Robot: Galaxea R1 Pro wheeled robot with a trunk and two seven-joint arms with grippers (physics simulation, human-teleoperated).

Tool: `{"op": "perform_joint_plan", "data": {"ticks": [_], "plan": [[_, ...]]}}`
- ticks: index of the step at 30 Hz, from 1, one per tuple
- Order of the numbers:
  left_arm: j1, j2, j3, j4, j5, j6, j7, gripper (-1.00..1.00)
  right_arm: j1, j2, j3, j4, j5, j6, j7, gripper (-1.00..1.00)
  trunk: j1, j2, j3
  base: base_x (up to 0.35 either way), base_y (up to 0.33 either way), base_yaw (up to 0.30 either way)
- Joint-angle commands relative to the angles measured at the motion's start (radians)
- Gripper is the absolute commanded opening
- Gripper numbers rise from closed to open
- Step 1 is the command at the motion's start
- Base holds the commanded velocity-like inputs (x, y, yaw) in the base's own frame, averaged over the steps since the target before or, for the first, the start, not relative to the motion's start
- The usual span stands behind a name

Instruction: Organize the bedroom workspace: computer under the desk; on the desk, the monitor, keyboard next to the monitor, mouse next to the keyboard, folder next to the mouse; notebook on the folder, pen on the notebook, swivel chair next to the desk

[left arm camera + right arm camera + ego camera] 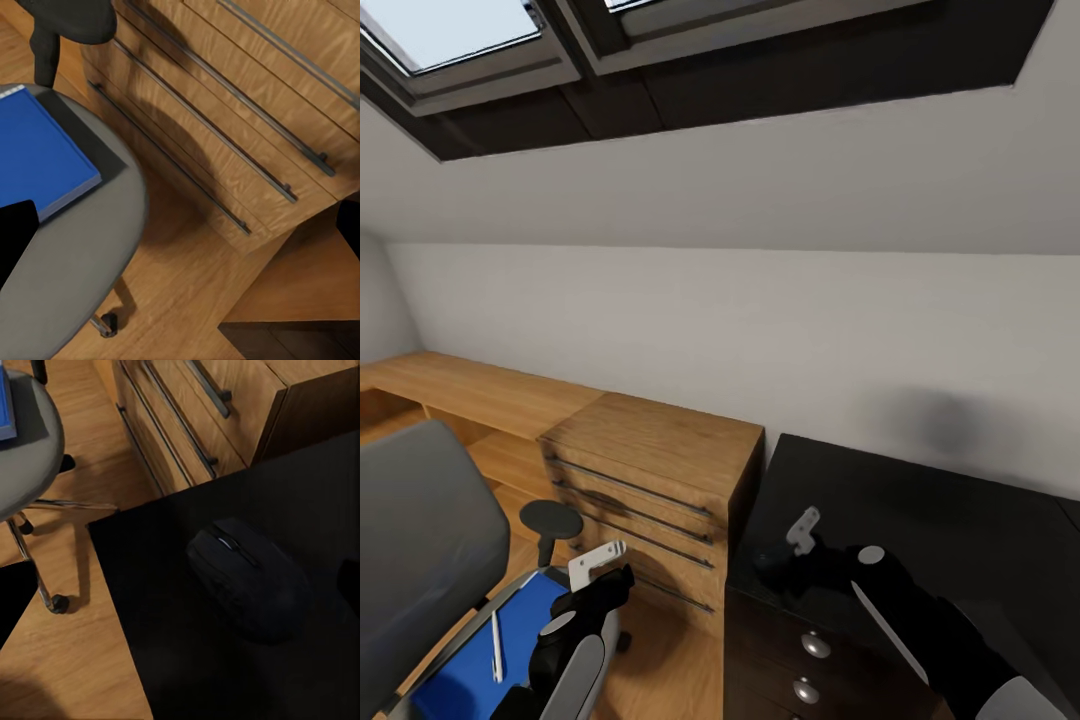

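The swivel chair (420, 540) stands at the left, its grey seat (82, 255) carrying the blue folder (470, 660) (37, 157) with the white pen (496, 645) lying on it. My left gripper (598, 563) hovers open just right of the seat, apart from the folder. The dark mouse (247, 577) lies on the black desk (920, 520) near its left corner. Above that corner my right gripper (803, 530) is open, with the mouse below its fingers and untouched. The computer, monitor, keyboard and notebook are out of view.
A light wooden drawer chest (650, 470) (225, 112) stands between chair and desk, against the wall. The desk's drawer unit with silver knobs (815, 645) faces me. The chair's armrest (550, 520) rises by the left gripper. A sloped ceiling with skylights hangs overhead.
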Motion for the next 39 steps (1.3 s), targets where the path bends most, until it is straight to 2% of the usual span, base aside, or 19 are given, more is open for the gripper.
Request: {"op": "perform_joint_plan", "data": {"ticks": [1, 11, 33, 39], "plan": [[-0.001, 0.000, -0.001, -0.001, 0.006, 0.003, 0.008, 1.00, -0.001, -0.001, 0.001, -0.001, -0.009, 0.007, -0.003, 1.00, 0.000, -0.001, -0.001, 0.099, -0.005, 0.000], [-0.001, 0.000, -0.001, -0.001, 0.007, 0.004, 0.008, 1.00, -0.001, 0.000, -0.006, 0.021, -0.008, -0.028, -0.003, 1.00, 0.000, -0.001, -0.001, 0.182, -0.054, 0.000], [-0.001, -0.003, -0.006, -0.001, 0.009, 0.006, 0.008, 1.00, -0.001, 0.014, -0.006, 0.159, 0.002, -0.145, -0.002, 1.00, 0.000, -0.001, -0.001, 0.018, -0.002, 0.000], [-0.001, -0.003, -0.008, -0.001, 0.008, 0.006, 0.008, 1.00, -0.002, 0.016, -0.007, 0.182, 0.003, -0.150, -0.002, 1.00, 0.000, -0.001, -0.001, 0.000, 0.000, 0.000]]}}
